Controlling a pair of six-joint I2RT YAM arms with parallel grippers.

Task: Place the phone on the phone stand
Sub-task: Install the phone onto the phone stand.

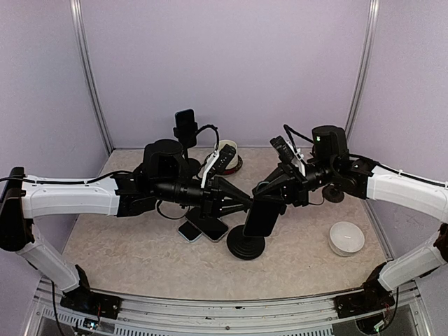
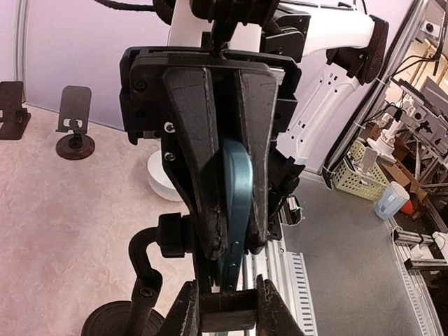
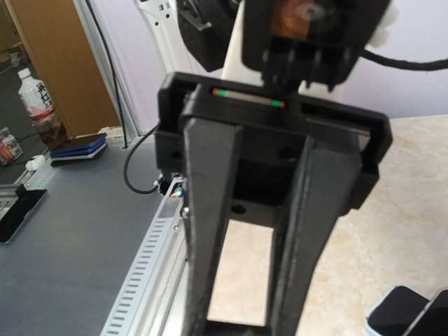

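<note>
A dark phone [image 1: 263, 215] stands upright at the cradle of a black phone stand [image 1: 246, 246] with a round base, at the table's middle. My right gripper is shut on the phone. In the left wrist view the teal phone edge [image 2: 238, 196] sits between the fingers and runs down into the stand's cradle [image 2: 227, 302]. My left gripper sits at the cradle. Its jaws stand partly apart, with a dark bar of the stand [image 3: 238, 329] spanning between them.
Two loose phones [image 1: 203, 227] lie left of the stand base; they also show in the right wrist view [image 3: 409, 316]. A white bowl [image 1: 346, 238] sits front right. Another stand holding a phone [image 1: 185, 129], a mug [image 1: 228, 154] and a small stand [image 1: 334, 194] are at the back.
</note>
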